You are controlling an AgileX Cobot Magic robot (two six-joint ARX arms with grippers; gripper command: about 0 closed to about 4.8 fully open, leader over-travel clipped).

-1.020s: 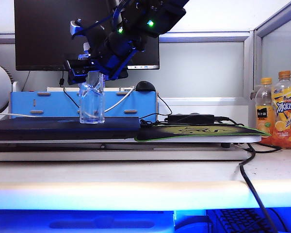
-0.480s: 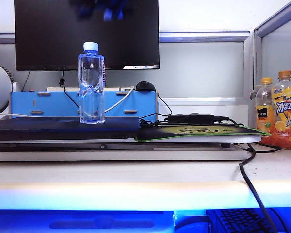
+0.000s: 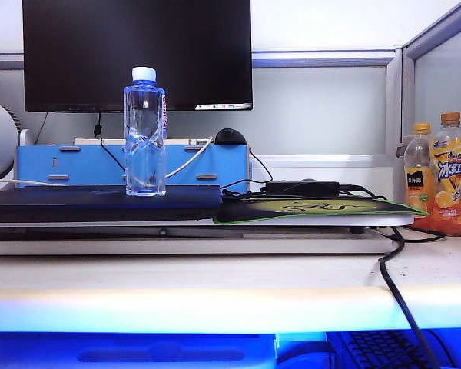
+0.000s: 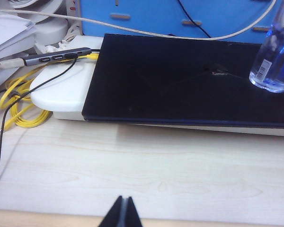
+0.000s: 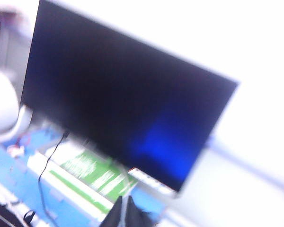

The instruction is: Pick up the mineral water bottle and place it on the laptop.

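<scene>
The mineral water bottle (image 3: 145, 132) stood upright on the laptop (image 3: 100, 203), near that slab's right end in the exterior view, white cap on top and nothing touching it. In the left wrist view the bottle (image 4: 273, 61) rested about midway between the front and back edges of the laptop's (image 4: 180, 85) dark lid. The laptop lay flat on a white stand (image 4: 66, 90), and a mouse mat (image 3: 315, 209) lay just beside it to the right.

Neither arm appeared in the exterior view. The left gripper (image 4: 122, 215) was over bare wooden tabletop (image 4: 146, 170), well apart from the laptop, its two fingertips pressed together and holding nothing. The right gripper (image 5: 124, 213) showed only as a pair of dark tips meeting at a point, closed and empty; its camera faced the black monitor (image 5: 128, 109) in a blurred picture.

Two orange drink bottles (image 3: 439, 178) stood at the far right of the exterior view, well apart from the laptop. A yellow cable (image 4: 19, 104) lay coiled beside the stand, and a blue box (image 3: 131, 165) sat behind the laptop.
</scene>
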